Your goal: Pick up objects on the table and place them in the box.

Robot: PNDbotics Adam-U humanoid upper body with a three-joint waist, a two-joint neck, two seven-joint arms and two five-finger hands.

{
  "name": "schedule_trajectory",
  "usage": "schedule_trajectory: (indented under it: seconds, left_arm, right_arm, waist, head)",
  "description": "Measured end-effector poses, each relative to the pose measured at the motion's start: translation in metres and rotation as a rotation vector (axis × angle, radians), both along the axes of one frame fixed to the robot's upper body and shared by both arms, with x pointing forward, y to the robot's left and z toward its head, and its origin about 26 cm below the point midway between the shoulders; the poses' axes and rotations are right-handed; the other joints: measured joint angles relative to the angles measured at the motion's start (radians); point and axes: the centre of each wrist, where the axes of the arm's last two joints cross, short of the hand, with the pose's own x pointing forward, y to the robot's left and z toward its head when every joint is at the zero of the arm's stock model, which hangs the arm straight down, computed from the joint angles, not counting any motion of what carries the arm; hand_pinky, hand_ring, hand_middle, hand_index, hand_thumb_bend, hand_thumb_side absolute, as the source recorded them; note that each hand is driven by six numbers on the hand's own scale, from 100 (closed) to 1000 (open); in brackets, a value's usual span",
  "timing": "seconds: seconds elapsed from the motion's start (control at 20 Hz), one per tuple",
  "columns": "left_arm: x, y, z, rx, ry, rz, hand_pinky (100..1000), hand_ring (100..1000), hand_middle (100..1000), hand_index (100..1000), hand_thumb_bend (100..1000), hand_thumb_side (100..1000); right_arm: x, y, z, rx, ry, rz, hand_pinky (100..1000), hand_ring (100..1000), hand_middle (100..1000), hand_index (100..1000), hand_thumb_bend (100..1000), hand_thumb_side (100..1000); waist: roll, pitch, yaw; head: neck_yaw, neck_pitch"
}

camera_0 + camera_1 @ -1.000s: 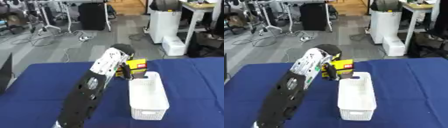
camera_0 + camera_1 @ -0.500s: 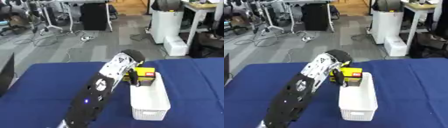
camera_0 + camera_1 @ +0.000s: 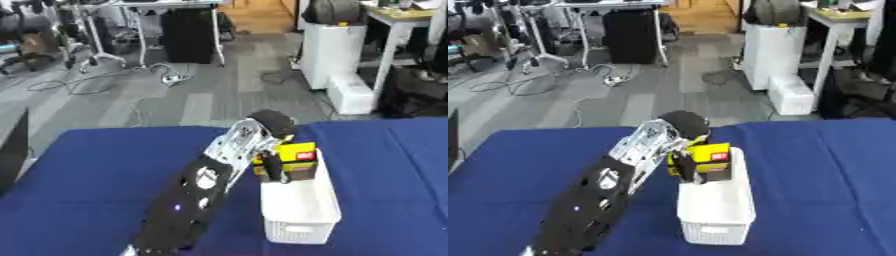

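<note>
While the arm reaches over the blue table (image 3: 87, 165), the load sits at the far end of the box.
Hand: the left hand (image 3: 268, 165) has its fingers curled round a yellow packet (image 3: 295, 153), holding it over the far end of the white box (image 3: 302, 210).
Packet: upright, a red patch on its face, its lower part dipping into the box or just above the rim; which one cannot be told.
Handling: probably light and stiff like a small carton, likely smooth-sided and so apt to slip; best held across its flat faces near the middle.
Box: thin perforated plastic, probably light enough to shift if bumped.
Right hand: out of sight.
</note>
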Motion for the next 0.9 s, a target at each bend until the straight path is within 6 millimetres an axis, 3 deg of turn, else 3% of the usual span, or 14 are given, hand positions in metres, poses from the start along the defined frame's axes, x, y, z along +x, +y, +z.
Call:
schedule_trajectory:
  seconds: [0.1, 0.4, 0.65, 0.9]
  left_arm:
    - [0.0005, 0.0007, -0.0033, -0.002, -0.014, -0.02, 369, 556, 609, 605, 524, 528]
    - [0.0004, -0.0012, -0.0066, -0.023, -0.053, -0.06, 559, 733, 736, 667, 566, 578]
    - [0.0005, -0.0012, -0.0068, -0.036, -0.072, -0.065, 693, 797, 790, 693, 583, 605]
    - [0.0003, -0.0012, -0.0064, -0.054, -0.097, -0.07, 727, 815, 809, 705, 601, 616]
  right_arm:
    - [0.0, 0.0, 0.0, 0.0, 0.0, 0.0, 260, 465, 544, 544, 100, 1000]
    - [0.0, 0.0001, 0.0, -0.003, 0.001, 0.002, 259, 465, 544, 544, 100, 1000]
    - [0.0, 0.0001, -0.0001, -0.007, -0.002, 0.005, 258, 465, 545, 544, 100, 1000]
    - [0.0, 0.0001, -0.0001, -0.007, -0.004, 0.005, 258, 465, 545, 544, 100, 1000]
  waist:
    - [0.0, 0.0, 0.0]
    - [0.0, 0.0, 0.0]
    - [0.0, 0.0, 0.001]
    - [0.0, 0.0, 0.001]
  head:
    - [0.0, 0.0]
    - [0.0, 0.0]
    - [0.0, 0.0]
    - [0.0, 0.0]
